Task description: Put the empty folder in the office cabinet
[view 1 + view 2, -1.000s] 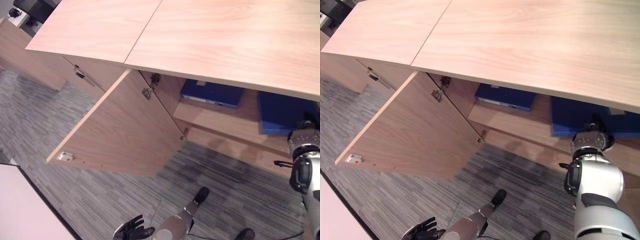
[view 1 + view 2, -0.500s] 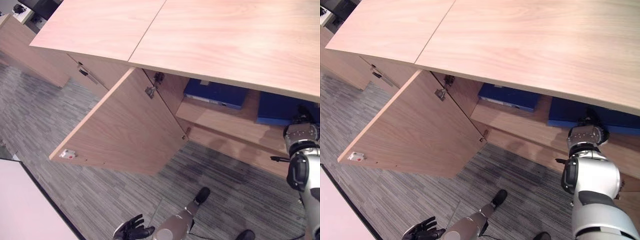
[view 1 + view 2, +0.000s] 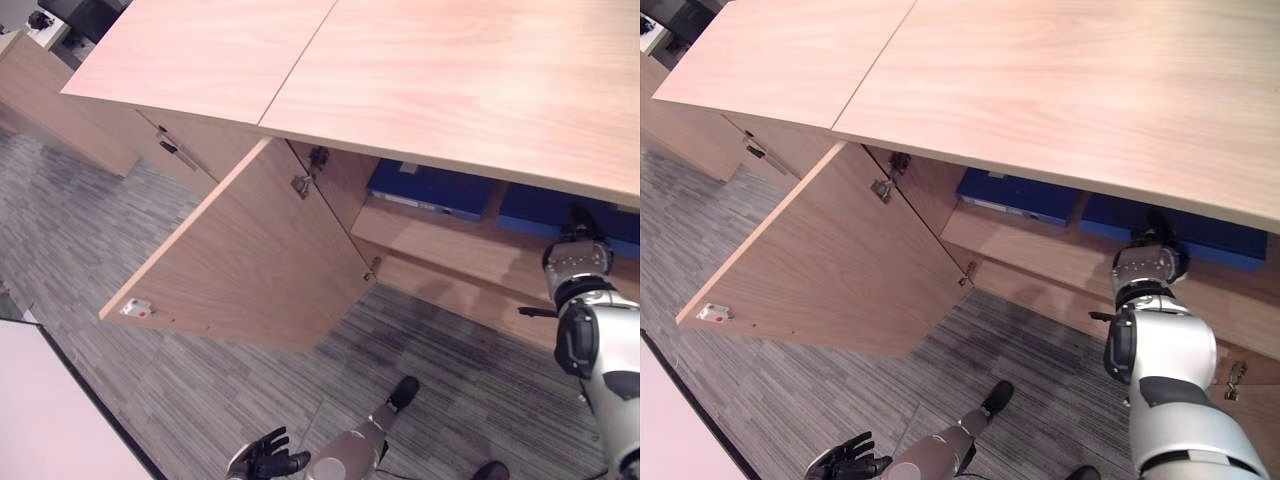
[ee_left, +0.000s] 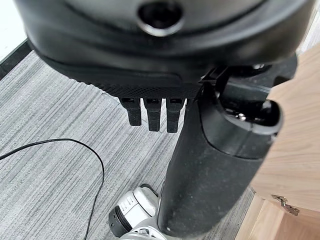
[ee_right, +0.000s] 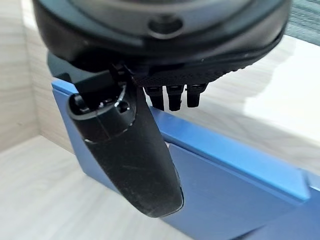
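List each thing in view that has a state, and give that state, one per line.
cabinet door: swung wide open.
blue folder: lying on the cabinet shelf, right hand on it.
second blue folder: lying on the same shelf, further left, untouched.
right hand: inside the cabinet, thumb laid on the blue folder, fingers over its edge.
left hand: hanging low over the carpet, fingers relaxed, holding nothing.

The open cabinet door (image 3: 250, 260) leaves the shelf (image 3: 440, 240) reachable, though two blue folders (image 3: 430, 188) crowd it.
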Robot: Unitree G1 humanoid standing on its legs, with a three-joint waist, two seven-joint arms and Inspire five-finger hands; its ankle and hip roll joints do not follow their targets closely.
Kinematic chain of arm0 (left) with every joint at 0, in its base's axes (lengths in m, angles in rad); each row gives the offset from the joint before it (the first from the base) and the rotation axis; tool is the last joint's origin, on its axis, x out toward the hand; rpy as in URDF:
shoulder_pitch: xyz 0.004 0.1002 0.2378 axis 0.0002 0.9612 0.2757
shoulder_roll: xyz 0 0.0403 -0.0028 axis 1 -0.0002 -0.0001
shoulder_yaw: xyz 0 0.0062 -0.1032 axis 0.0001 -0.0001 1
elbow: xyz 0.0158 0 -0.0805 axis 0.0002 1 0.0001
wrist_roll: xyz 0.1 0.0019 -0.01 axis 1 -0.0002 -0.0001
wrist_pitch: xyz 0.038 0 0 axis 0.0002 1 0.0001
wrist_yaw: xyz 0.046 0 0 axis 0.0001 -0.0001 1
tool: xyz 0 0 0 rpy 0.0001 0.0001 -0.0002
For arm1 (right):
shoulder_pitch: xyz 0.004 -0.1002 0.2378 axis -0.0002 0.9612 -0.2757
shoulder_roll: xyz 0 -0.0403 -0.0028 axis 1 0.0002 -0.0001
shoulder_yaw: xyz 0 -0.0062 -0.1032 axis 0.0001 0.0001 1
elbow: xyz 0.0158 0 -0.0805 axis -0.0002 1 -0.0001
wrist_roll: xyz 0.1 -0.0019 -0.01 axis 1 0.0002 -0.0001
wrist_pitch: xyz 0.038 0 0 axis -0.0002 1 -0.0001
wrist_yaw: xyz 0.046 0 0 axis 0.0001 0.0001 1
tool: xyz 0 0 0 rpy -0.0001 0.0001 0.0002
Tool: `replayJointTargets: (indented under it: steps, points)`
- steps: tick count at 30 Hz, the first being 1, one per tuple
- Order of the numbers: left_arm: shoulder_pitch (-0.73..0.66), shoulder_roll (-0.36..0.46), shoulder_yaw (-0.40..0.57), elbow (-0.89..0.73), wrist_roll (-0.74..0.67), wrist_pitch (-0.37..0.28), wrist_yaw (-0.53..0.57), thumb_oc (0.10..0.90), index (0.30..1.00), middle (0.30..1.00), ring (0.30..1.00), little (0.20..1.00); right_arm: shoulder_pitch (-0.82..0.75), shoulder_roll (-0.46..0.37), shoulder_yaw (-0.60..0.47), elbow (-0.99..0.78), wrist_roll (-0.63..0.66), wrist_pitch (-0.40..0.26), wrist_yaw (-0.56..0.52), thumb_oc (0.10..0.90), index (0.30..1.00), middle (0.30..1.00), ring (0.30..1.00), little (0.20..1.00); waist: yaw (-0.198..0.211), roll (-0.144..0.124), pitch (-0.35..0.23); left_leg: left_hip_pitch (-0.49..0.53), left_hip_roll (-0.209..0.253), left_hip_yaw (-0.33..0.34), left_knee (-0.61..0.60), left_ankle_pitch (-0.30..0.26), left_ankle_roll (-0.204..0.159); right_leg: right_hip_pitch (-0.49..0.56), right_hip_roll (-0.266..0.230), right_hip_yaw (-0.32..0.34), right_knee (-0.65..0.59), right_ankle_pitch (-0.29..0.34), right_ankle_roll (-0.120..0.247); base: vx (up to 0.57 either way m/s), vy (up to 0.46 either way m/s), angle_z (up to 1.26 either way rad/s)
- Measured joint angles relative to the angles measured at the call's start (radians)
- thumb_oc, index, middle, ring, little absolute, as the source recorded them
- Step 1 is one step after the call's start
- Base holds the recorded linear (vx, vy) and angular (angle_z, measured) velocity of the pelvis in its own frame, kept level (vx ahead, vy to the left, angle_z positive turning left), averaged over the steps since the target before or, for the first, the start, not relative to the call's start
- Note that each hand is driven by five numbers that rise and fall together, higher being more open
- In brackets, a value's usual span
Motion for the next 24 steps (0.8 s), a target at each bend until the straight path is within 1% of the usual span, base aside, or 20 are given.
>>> replayJointTargets:
  steps: [2, 9, 15, 19, 24]
  points:
    - [0.000, 0.000, 0.000, 0.004, 0.000, 0.001, 0.001, 0.800, 0.900, 0.900, 0.900, 0.900, -0.006, 0.009, 0.029, 0.000, -0.002, 0.001, 0.000, 0.800, 0.900, 0.900, 0.900, 0.900, 0.000, 0.000, 0.000, 0.000, 0.000, -0.001, 0.000, 0.000, 0.000, 0.000, 0.000, 0.000, 0.000, 0.000, 0.000, 0.00, 0.000, 0.00]
    - [-0.002, -0.003, 0.000, 0.021, 0.002, 0.001, 0.010, 0.800, 0.900, 0.900, 0.900, 0.900, -0.027, 0.042, 0.061, 0.000, -0.021, 0.007, -0.008, 0.800, 0.900, 0.900, 0.900, 0.900, -0.002, 0.000, 0.000, 0.001, 0.001, 0.000, 0.000, 0.000, 0.000, 0.002, 0.003, 0.000, -0.002, 0.000, 0.000, 0.00, 0.000, 0.00]
    - [-0.004, -0.026, 0.002, 0.021, 0.003, 0.001, 0.021, 0.800, 0.900, 0.900, 0.900, 0.900, -0.029, 0.051, 0.062, 0.000, -0.023, 0.007, -0.009, 0.800, 0.900, 0.900, 0.900, 0.900, -0.002, 0.000, 0.000, 0.014, 0.002, -0.010, 0.000, 0.000, 0.000, 0.026, 0.014, -0.005, -0.018, 0.002, 0.003, 0.00, 0.000, 0.03]
    - [-0.009, -0.026, 0.003, 0.022, 0.003, 0.001, 0.021, 0.800, 0.900, 0.900, 0.900, 0.900, -0.029, 0.052, 0.062, 0.000, -0.024, 0.007, -0.009, 0.800, 0.900, 0.900, 0.900, 0.900, -0.002, 0.000, 0.000, 0.016, 0.002, -0.023, 0.000, -0.001, -0.001, 0.034, 0.014, -0.017, -0.018, 0.002, 0.002, 0.00, -0.004, 0.07]
    - [-0.010, -0.026, 0.003, 0.030, 0.008, 0.001, 0.021, 0.800, 0.900, 0.900, 0.900, 0.900, -0.028, 0.050, 0.061, 0.000, -0.036, 0.010, -0.009, 0.800, 0.900, 0.900, 0.900, 0.900, -0.002, 0.000, 0.000, 0.016, 0.001, -0.024, 0.000, -0.001, -0.001, 0.035, 0.014, -0.019, -0.018, 0.002, 0.002, 0.00, 0.001, 0.01]
